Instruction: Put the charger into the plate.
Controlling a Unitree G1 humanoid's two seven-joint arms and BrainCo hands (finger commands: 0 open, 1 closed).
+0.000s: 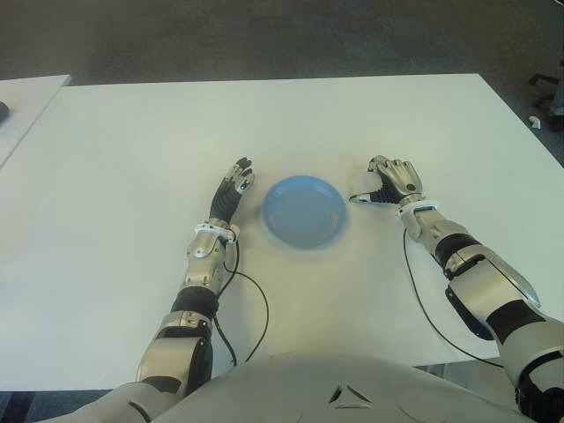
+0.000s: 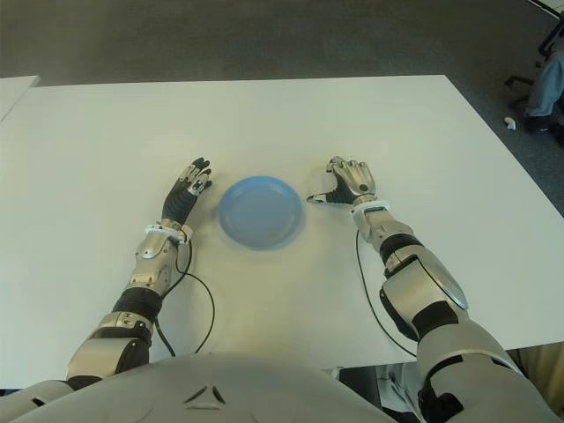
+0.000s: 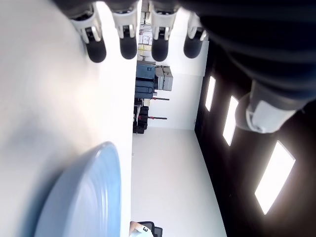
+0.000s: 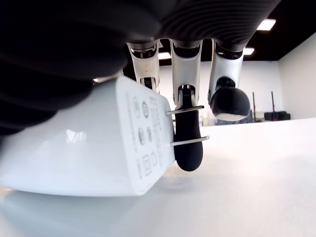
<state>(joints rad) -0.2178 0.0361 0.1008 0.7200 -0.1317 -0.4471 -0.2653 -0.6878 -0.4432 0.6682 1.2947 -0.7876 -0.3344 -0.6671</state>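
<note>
A round blue plate (image 1: 305, 211) lies on the white table (image 1: 132, 150) between my two hands. The white charger (image 4: 89, 158) is a small block with two metal prongs, down at the tabletop under my right hand (image 1: 389, 182), just right of the plate's rim. That hand's fingers (image 4: 188, 148) curl around the charger, and the thumb side points at the plate. My left hand (image 1: 235, 181) shows just left of the plate with its fingers (image 3: 126, 44) stretched out and holding nothing. The plate (image 3: 84, 197) has nothing in it.
A black cable (image 1: 257, 310) loops on the table by my left forearm, and another trails along my right forearm. A second white table (image 1: 22, 97) stands at the far left. Dark floor lies beyond the far edge, with furniture (image 1: 548, 95) at the far right.
</note>
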